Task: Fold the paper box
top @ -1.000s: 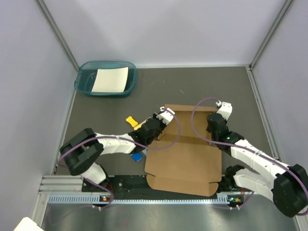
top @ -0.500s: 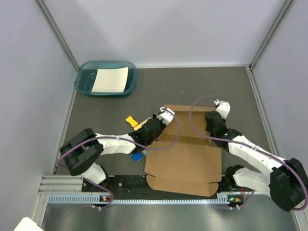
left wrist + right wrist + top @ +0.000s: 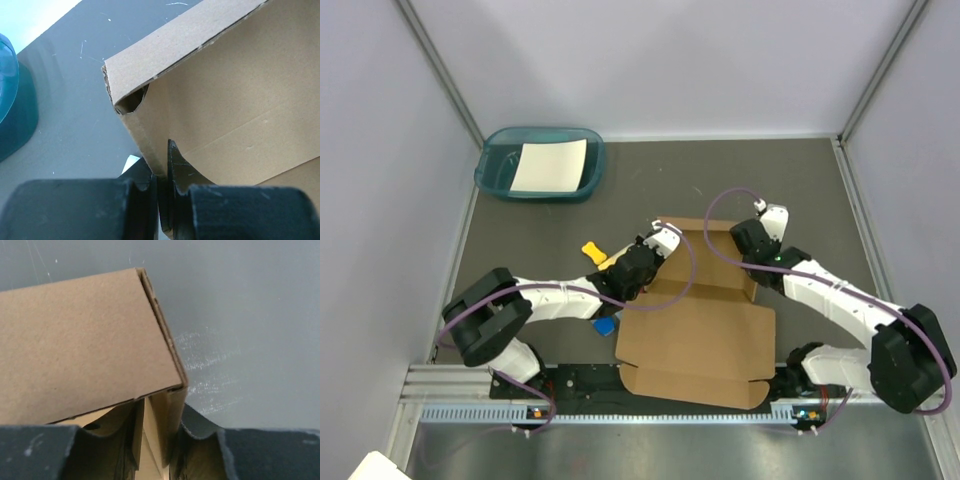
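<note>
The paper box [image 3: 700, 335] is a brown corrugated cardboard sheet lying between the two arms, its far flaps raised. My left gripper [image 3: 645, 262] is shut on the box's left side flap [image 3: 150, 145], which stands up between the fingers in the left wrist view. My right gripper [image 3: 752, 243] is slightly open around the right side flap [image 3: 170, 405] at the far right corner, with the far panel [image 3: 85, 355] folded up beside it.
A teal tray [image 3: 500, 180] holding a white paper sheet [image 3: 550, 165] sits at the far left. A yellow piece [image 3: 592, 251] and a blue piece [image 3: 605, 326] lie left of the box. Grey walls enclose the table.
My right gripper has moved left and away from me with the right flap, and the box's right edge has shifted left. The left gripper has hardly moved.
</note>
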`<move>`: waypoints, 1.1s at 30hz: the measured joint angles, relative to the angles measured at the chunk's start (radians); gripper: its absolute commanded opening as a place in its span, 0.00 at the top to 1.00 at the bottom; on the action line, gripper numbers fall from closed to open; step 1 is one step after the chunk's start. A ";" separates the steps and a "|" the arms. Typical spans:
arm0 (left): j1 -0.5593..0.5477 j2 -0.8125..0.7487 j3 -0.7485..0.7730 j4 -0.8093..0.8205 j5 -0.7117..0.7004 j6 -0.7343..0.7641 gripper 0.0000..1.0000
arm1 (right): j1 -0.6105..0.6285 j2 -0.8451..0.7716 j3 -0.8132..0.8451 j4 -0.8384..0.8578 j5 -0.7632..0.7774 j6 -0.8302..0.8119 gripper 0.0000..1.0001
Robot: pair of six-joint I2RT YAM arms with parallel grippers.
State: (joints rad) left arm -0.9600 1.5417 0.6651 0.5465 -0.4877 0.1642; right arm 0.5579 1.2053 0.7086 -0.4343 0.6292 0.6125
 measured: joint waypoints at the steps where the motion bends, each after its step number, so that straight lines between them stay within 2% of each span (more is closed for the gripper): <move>1: -0.001 0.000 0.005 -0.003 -0.001 0.000 1.00 | 0.001 -0.002 0.003 -0.013 -0.007 0.002 0.71; 3: -0.003 0.000 0.010 -0.008 -0.003 0.001 1.00 | 0.003 -0.006 0.011 -0.039 -0.021 0.005 0.68; 8: -0.013 0.000 0.016 -0.009 -0.010 0.004 1.00 | 0.005 -0.037 0.013 -0.073 -0.053 0.011 0.65; 19: -0.018 0.000 0.021 -0.016 -0.017 0.010 1.00 | 0.005 -0.044 0.000 -0.084 -0.096 0.013 0.65; 25: -0.019 0.000 0.023 -0.016 -0.021 0.010 1.00 | 0.005 -0.013 -0.028 -0.103 -0.130 0.021 0.76; 28: -0.021 0.000 0.023 -0.017 -0.023 0.010 1.00 | 0.005 -0.005 -0.045 -0.114 -0.140 0.042 0.92; 29: -0.021 0.000 0.023 -0.018 -0.024 0.010 1.00 | 0.005 -0.005 -0.047 -0.114 -0.139 0.046 1.00; 33: -0.020 0.000 0.023 -0.025 -0.035 0.008 1.00 | 0.005 -0.006 -0.047 -0.117 -0.139 0.060 1.00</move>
State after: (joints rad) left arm -0.9802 1.5421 0.6884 0.5217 -0.5228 0.1722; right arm 0.5632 1.1988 0.6617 -0.5514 0.4900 0.6727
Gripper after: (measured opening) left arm 0.078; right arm 0.028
